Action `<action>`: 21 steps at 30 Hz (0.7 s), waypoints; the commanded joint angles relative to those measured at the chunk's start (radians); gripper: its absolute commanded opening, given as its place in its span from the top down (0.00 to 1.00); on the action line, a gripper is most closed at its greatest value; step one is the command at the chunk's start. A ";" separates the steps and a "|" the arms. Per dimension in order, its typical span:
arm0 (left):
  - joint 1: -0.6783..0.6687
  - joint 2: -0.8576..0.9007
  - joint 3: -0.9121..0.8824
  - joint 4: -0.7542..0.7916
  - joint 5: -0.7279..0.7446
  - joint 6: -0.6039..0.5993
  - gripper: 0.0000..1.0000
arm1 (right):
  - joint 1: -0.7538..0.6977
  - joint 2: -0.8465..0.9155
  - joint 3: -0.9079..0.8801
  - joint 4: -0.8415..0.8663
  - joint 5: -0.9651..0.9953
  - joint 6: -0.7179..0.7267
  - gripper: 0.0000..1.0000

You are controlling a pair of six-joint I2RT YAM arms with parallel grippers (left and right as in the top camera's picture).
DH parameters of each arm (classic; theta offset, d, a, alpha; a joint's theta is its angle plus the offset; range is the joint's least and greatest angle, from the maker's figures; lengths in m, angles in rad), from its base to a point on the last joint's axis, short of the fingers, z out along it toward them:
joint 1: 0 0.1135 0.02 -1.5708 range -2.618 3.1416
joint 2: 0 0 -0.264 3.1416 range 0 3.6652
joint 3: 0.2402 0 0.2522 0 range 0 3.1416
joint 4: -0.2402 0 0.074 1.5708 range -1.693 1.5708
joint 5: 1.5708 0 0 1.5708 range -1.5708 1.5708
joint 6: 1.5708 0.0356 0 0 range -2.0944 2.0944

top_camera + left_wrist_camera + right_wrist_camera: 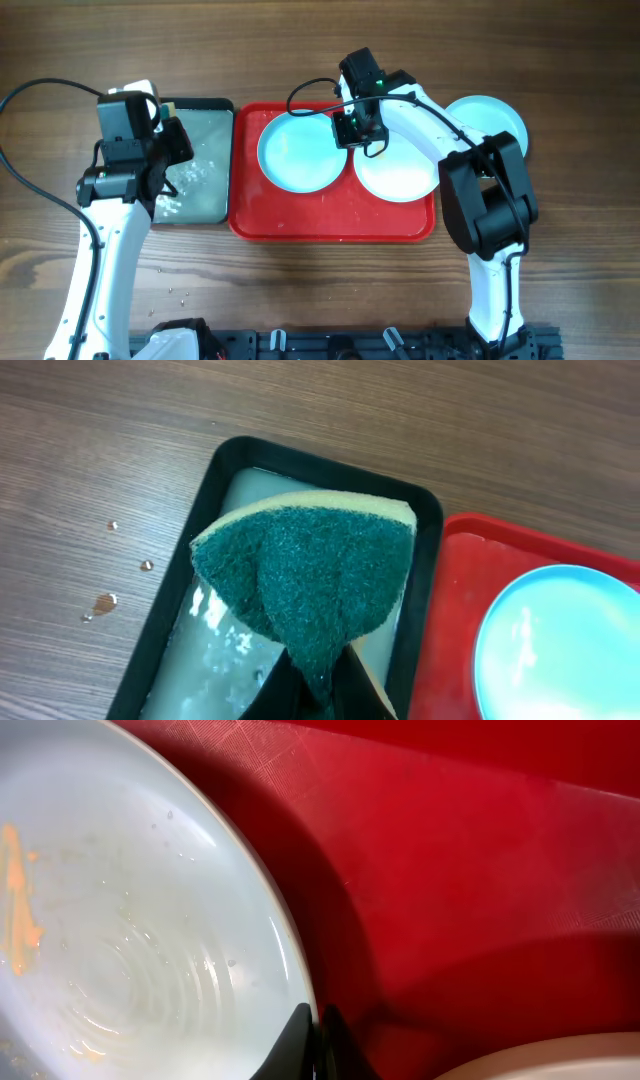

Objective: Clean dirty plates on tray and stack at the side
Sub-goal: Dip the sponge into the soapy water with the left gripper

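A cyan plate [296, 152] lies on the left half of the red tray [330, 225]; orange smears and drops show on it in the right wrist view [120, 920]. My right gripper [348, 128] is shut on this plate's right rim [318, 1032]. A white plate [400, 172] lies on the tray's right half. A second cyan plate [495, 118] rests on the table to the right of the tray. My left gripper [172, 140] is shut on the green-yellow sponge [315, 575], held over the black tray [175, 610].
The black tray [200, 195] holds soapy water and touches the red tray's left edge. Water drops [105, 603] lie on the wood left of it. A black cable [40, 190] runs over the table's left side.
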 commanded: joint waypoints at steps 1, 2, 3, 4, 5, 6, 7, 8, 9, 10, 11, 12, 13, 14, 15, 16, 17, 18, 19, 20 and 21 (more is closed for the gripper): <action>0.003 0.002 0.001 0.003 0.035 -0.017 0.96 | 0.005 -0.013 -0.005 -0.010 0.036 0.042 0.96; 0.003 0.002 0.001 0.003 0.035 -0.017 0.96 | 0.005 -0.013 -0.005 -0.018 0.035 0.056 0.96; 0.003 0.003 0.001 0.002 0.035 -0.017 0.96 | 0.005 -0.013 -0.005 -0.025 0.035 0.068 0.96; 0.003 0.005 0.001 0.002 0.035 -0.017 0.96 | 0.005 -0.013 -0.005 -0.029 0.035 0.068 0.96; 0.003 0.005 0.001 0.003 0.035 -0.017 0.96 | 0.005 -0.013 -0.005 -0.032 0.035 0.068 0.96; 0.003 0.006 0.001 0.003 0.035 -0.017 0.96 | 0.005 -0.013 -0.005 -0.033 0.035 0.069 0.94; 0.003 0.006 0.001 0.003 0.034 -0.017 0.96 | 0.005 -0.013 -0.005 -0.033 0.035 0.074 0.91; 0.003 0.006 0.001 0.005 0.034 -0.017 0.96 | 0.005 -0.013 -0.005 -0.032 0.035 0.089 0.91; 0.003 0.006 0.001 0.012 0.034 -0.016 0.96 | 0.005 -0.013 -0.005 -0.032 0.033 0.097 0.91; 0.003 0.006 0.001 0.020 0.034 -0.016 0.96 | 0.005 -0.013 -0.005 -0.029 0.033 0.100 0.93; 0.003 0.006 0.001 0.039 0.034 -0.016 0.96 | 0.006 -0.013 -0.005 -0.023 0.032 0.102 0.96; 0.003 0.006 0.001 0.061 0.034 -0.016 0.96 | 0.008 -0.013 -0.005 -0.014 0.032 0.101 0.96; 0.002 0.006 0.001 0.068 0.035 -0.016 0.96 | 0.010 -0.013 -0.005 -0.005 0.032 0.101 0.96; -0.001 0.007 0.001 0.063 0.051 0.008 0.96 | 0.013 -0.013 -0.005 0.007 0.031 0.101 0.96; -0.006 0.010 0.001 0.056 0.057 0.066 0.96 | 0.015 -0.013 -0.005 0.021 0.027 0.098 0.96; -0.006 0.014 0.001 0.056 0.057 0.093 0.96 | 0.015 -0.013 -0.005 0.032 0.017 0.097 0.96; -0.006 0.016 0.001 0.058 0.058 0.109 0.96 | 0.015 -0.013 -0.005 0.039 0.012 0.095 0.96; -0.011 0.017 0.001 0.059 0.057 0.139 0.96 | 0.015 -0.013 -0.005 0.044 0.007 0.094 0.96; -0.018 0.020 0.001 0.060 0.057 0.170 0.96 | 0.015 -0.013 -0.005 0.047 0.005 0.093 0.96; -0.024 0.029 0.001 0.064 0.057 0.227 0.96 | 0.016 -0.013 -0.005 0.048 0.006 0.091 0.96; -0.031 0.040 0.001 0.076 0.057 0.268 0.96 | 0.016 -0.013 -0.005 0.048 0.006 0.091 0.96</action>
